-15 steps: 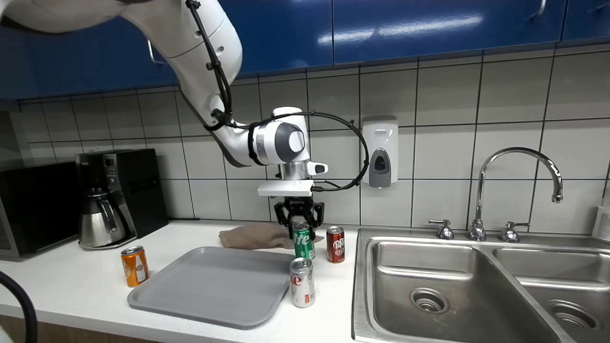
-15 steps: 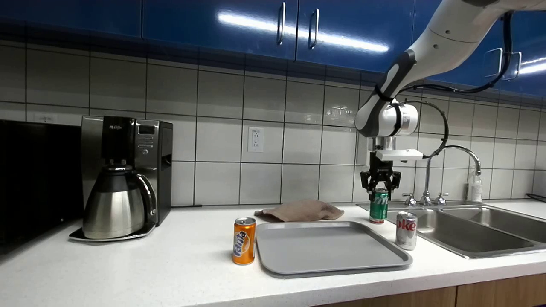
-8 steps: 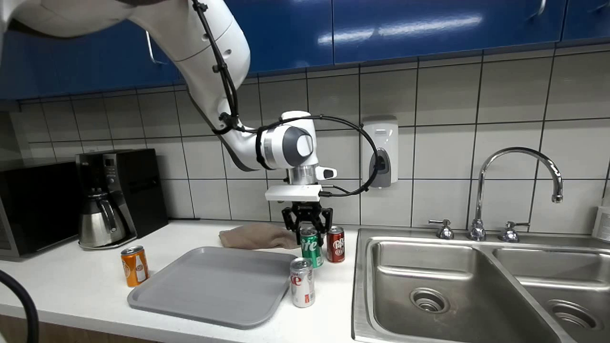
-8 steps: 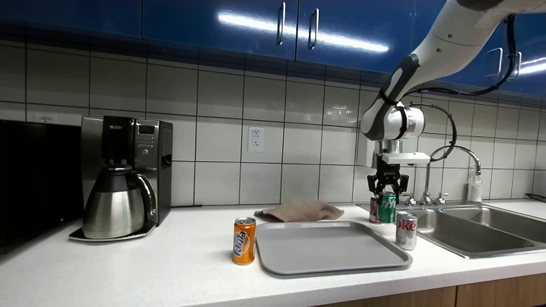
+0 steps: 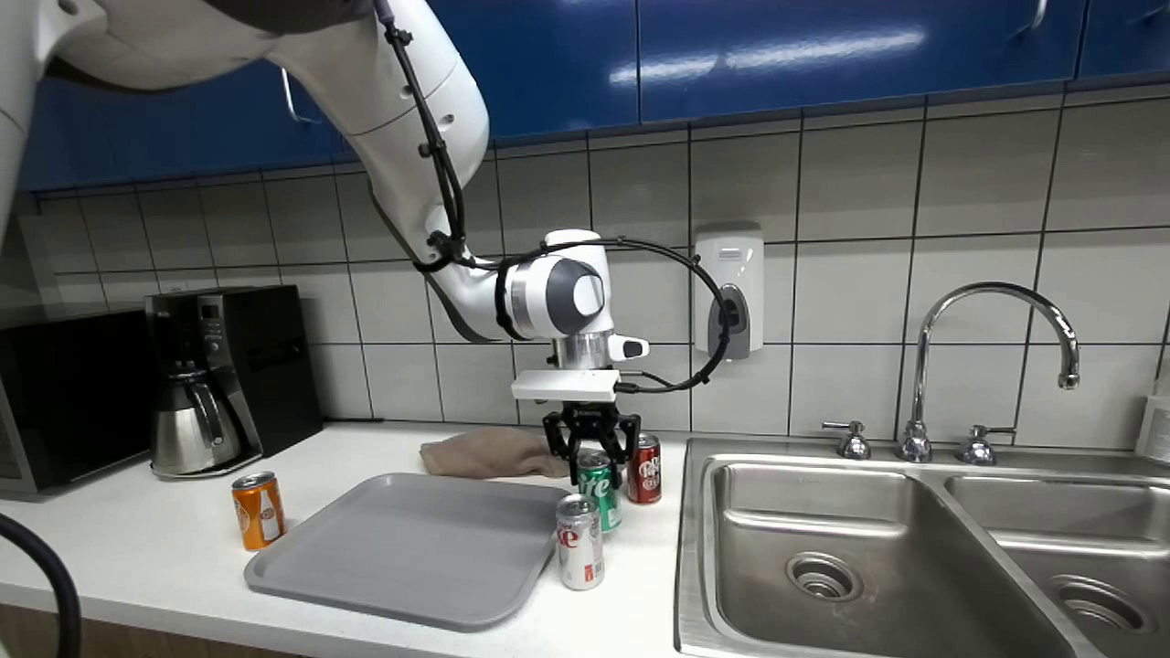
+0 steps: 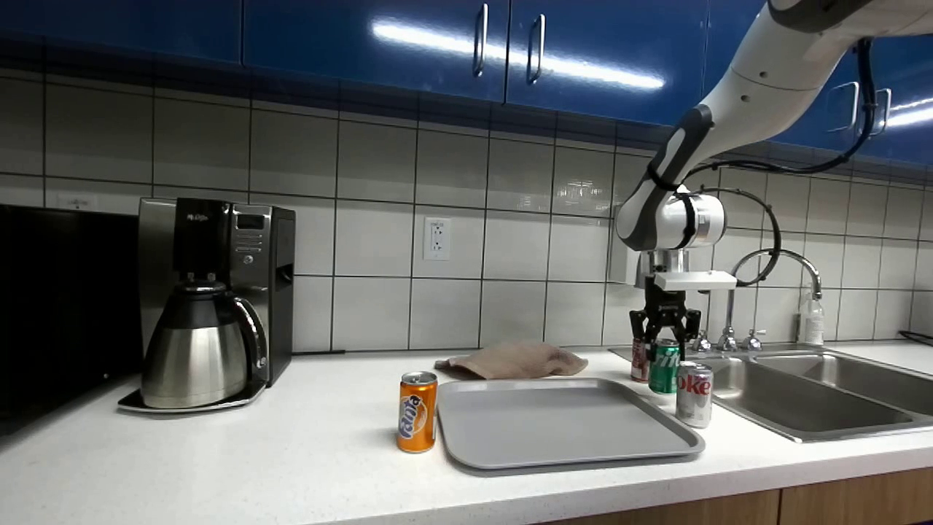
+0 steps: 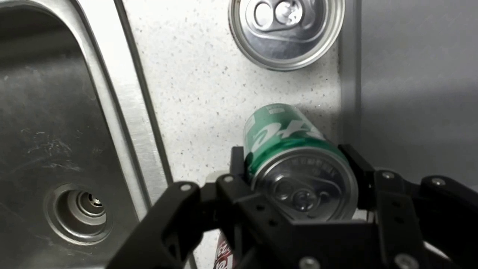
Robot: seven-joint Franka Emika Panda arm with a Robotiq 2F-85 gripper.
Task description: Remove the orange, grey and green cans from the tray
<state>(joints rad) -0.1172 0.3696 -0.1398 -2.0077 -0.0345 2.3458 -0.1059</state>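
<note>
My gripper [image 7: 293, 158] is shut on the green can [image 7: 280, 125], with fingers [image 7: 238, 157] on either side of its top. In both exterior views the green can [image 5: 603, 512] is upright beside the far right corner of the tray [image 6: 554, 423], off its surface. Its base is at or just above the counter; I cannot tell which. The silver-grey can [image 5: 579, 544] stands on the counter near the tray's right edge, close in front of the green one; its lid shows in the wrist view. The orange can [image 6: 417, 412] stands at the tray's left side. Nothing lies on the tray.
A red can [image 5: 644, 471] stands just behind the gripper, partly hidden in an exterior view. To the right is the steel sink [image 5: 695, 548] with its faucet [image 5: 923, 366]. A brown cloth [image 6: 514, 361] lies behind the tray; a coffee maker [image 6: 211, 306] stands far left.
Holding the green can, my gripper has gone right, then down and toward the front of the counter. The red can has come into view behind it in one exterior view. The other cans and the tray have stayed put.
</note>
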